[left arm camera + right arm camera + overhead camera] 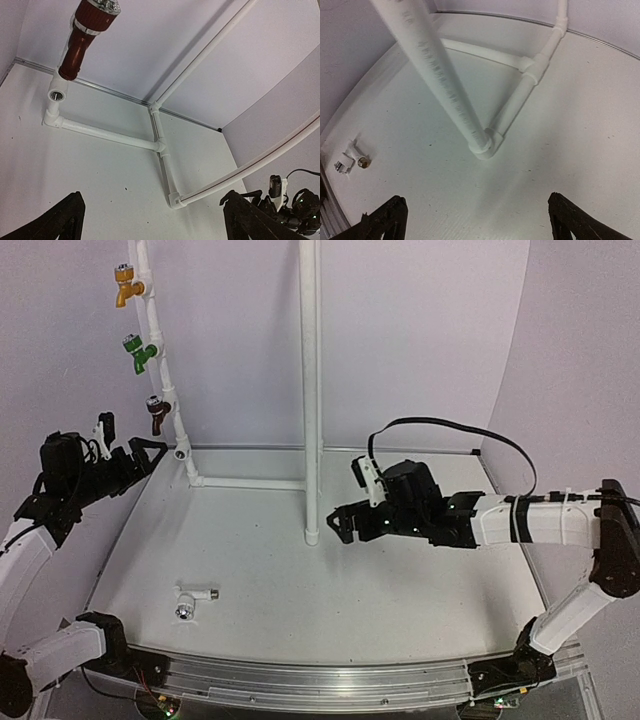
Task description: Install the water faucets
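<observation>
The all-white faucet point(190, 601) lies on its side on the table near the front left; it also shows in the right wrist view point(351, 157). A yellow faucet point(126, 283), a green faucet point(139, 351) and a brown faucet point(157, 414) sit on the white riser pipe point(160, 350) at the back left. The brown faucet point(85, 35) is close above in the left wrist view, over an empty threaded socket point(56, 95). My left gripper point(140, 455) is open and empty beside the riser's foot. My right gripper point(345, 523) is open and empty just right of the centre post's foot point(481, 144).
A tall white vertical post point(310, 380) stands mid-table, joined by floor pipes point(255, 483) to the riser. White walls close the back and both sides. The table's metal front rail point(320, 680) runs along the near edge.
</observation>
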